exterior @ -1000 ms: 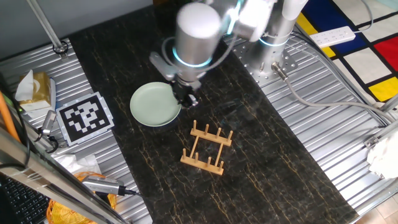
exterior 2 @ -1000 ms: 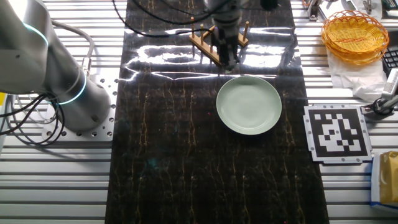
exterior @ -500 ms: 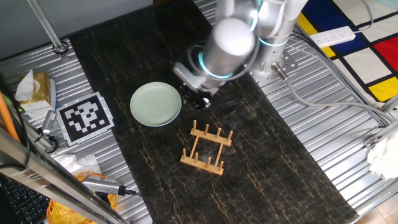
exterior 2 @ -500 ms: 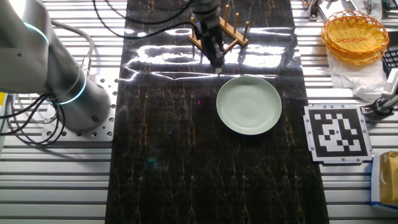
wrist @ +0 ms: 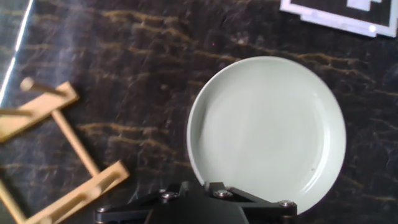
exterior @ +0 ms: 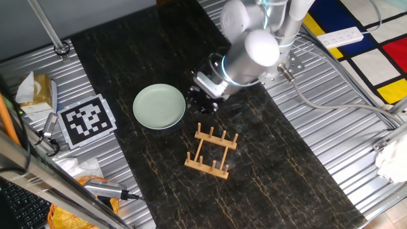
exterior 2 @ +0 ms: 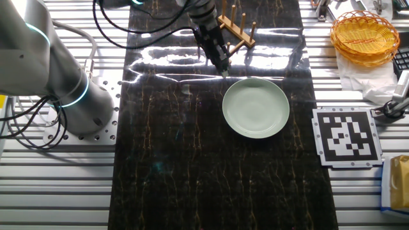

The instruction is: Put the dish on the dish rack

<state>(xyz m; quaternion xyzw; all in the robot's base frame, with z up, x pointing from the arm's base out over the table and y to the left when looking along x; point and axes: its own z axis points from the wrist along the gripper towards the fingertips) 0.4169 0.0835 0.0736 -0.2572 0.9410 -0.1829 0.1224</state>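
The pale green dish [exterior: 159, 107] lies flat on the dark marble tabletop [exterior: 267, 165], just beside the gripper [exterior: 202, 104] on the side away from the wooden dish rack [exterior: 212, 151], and the jaws are only slightly open.

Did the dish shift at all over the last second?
No. The dish keeps its spot beside the marker card, flat on the table, off the dish rack.

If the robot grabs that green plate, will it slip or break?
The dish looks glossy, so it could slip between the fingers. It seems hard and stiff, probably ceramic, so a drop might chip it. It lies flat on the table with a low rim, so the gripper likely must pinch its edge.
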